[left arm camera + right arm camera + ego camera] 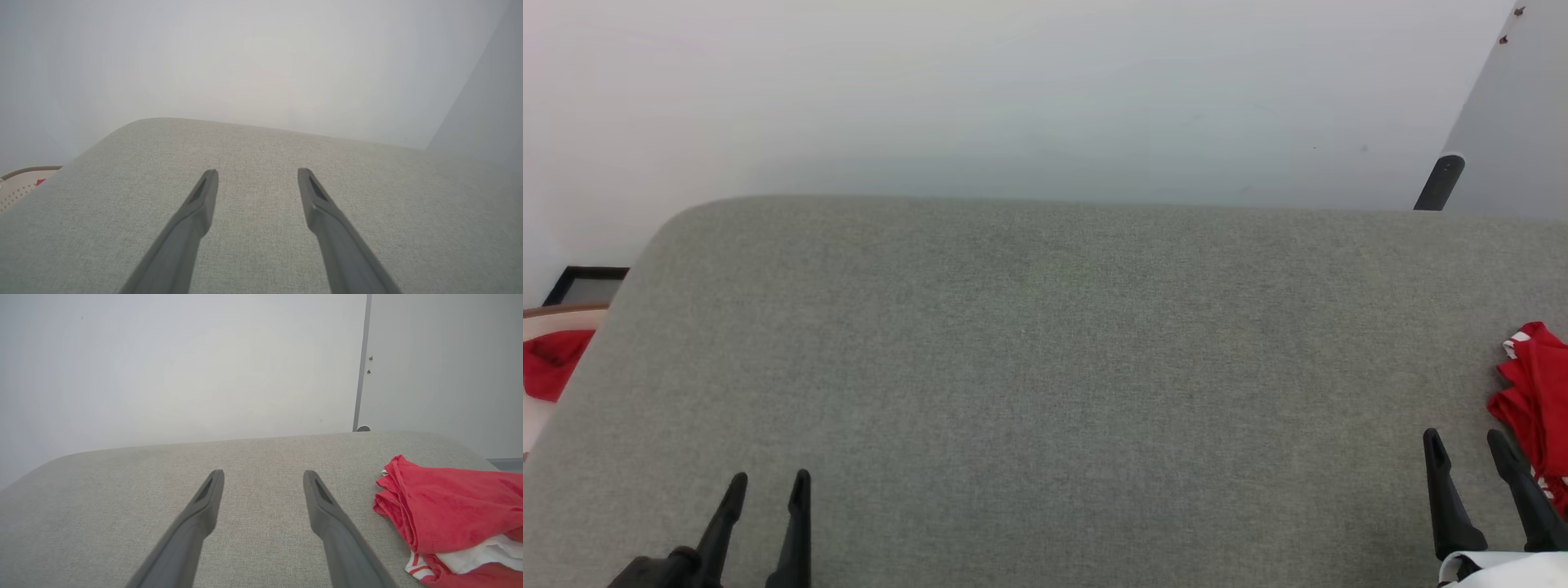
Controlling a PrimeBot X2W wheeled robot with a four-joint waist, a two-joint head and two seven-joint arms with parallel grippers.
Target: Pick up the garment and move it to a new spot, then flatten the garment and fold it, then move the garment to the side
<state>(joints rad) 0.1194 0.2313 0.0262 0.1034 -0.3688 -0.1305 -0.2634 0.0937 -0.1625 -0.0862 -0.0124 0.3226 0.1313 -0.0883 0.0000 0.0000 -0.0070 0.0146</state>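
though near right pincer (1463, 437), red garment (1539, 392) apart

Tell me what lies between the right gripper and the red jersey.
Only bare grey fabric surface between right gripper and red jersey; right wrist view.

Matt grey woven cloth over the work surface (1045, 367), garment (449, 506) at right of soft, creased red jersey with white trim, left gripper (257, 173) and right gripper (263, 473) of dark matt plastic, wall (1013, 98) smooth, matt.

grey fabric table (1045, 343), folded red garment (449, 506)
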